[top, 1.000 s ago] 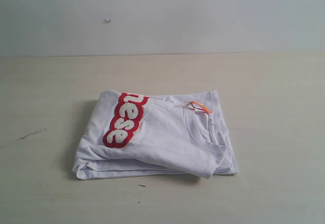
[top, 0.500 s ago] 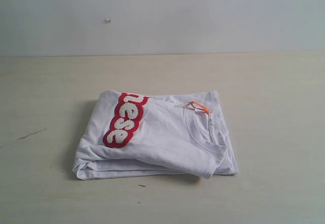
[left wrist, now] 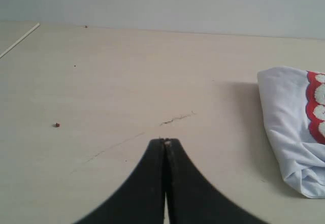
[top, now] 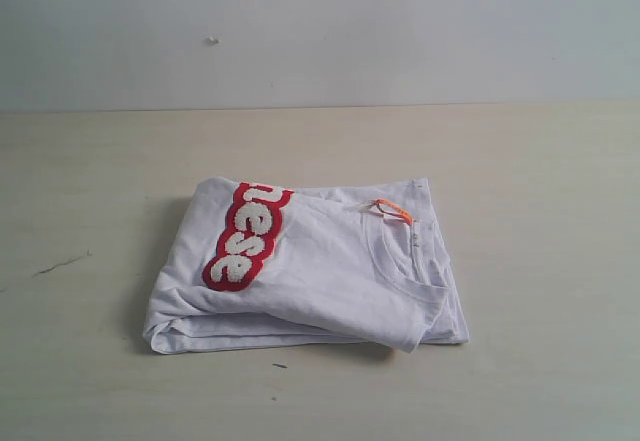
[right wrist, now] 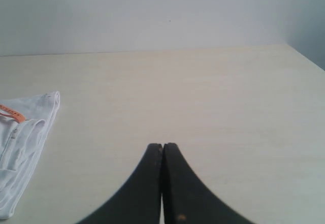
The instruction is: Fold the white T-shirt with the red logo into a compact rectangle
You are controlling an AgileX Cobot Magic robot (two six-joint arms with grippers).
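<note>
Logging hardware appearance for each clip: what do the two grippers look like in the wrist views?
The left gripper and right gripper look alike: plain matte black jaws, each curved, broad near the camera and tapering to a narrow tip. No cables, markings or labels are visible on them, and the exterior view shows neither arm.

Pale beige wood-grain counter (top: 540, 261), matte, fills the lower part of the exterior view. Plain off-white wall (top: 400, 31) behind it, meeting it in a straight seam. Small nub (top: 212, 40) sticks out of the wall. Thin dark scratch (top: 60, 264) on the counter's left side, tiny dark speck (top: 279, 366) near the front. Light is soft and even, shadows faint.
</note>
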